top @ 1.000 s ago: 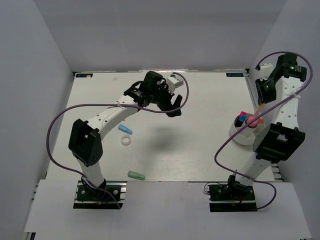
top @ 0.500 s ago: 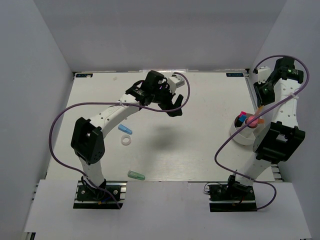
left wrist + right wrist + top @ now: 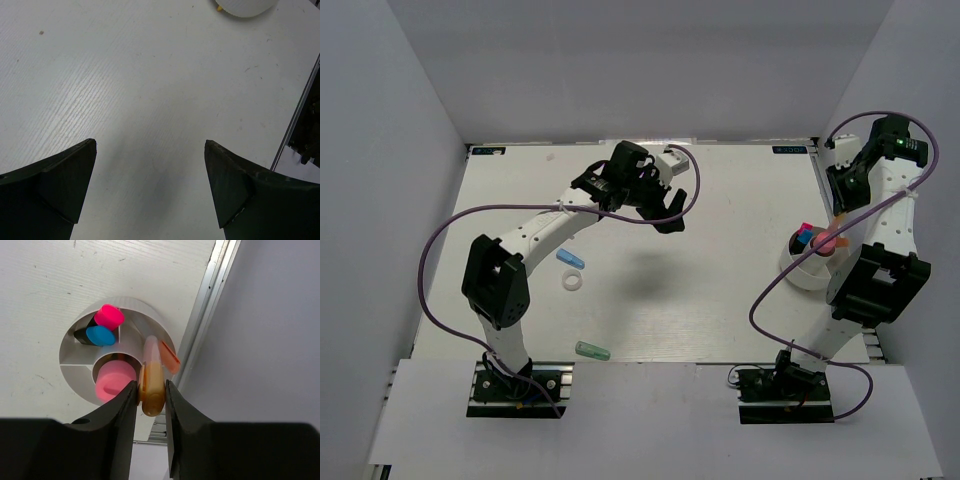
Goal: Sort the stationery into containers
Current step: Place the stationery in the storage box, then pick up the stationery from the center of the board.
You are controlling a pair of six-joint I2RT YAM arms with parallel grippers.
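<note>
My right gripper (image 3: 151,390) is shut on an orange marker (image 3: 152,377) and holds it above the far rim of the white round cup (image 3: 70,347). In the cup stand a pink marker (image 3: 110,316), a blue one (image 3: 100,335), a black one (image 3: 81,335) and a thick pink piece (image 3: 116,381). In the top view the cup (image 3: 798,270) sits at the right edge, below the right gripper (image 3: 841,203). My left gripper (image 3: 667,208) is open and empty over bare table. A blue marker (image 3: 570,258), a white ring (image 3: 573,283) and a green marker (image 3: 592,351) lie on the left.
The table's right metal rail (image 3: 210,310) and the grey side wall (image 3: 270,340) run close beside the cup. The left wrist view shows the open gripper (image 3: 150,150) over white table, with the cup's base (image 3: 247,6) at the top edge.
My right wrist has shifted slightly down with the orange marker still held. The left arm has barely moved.
</note>
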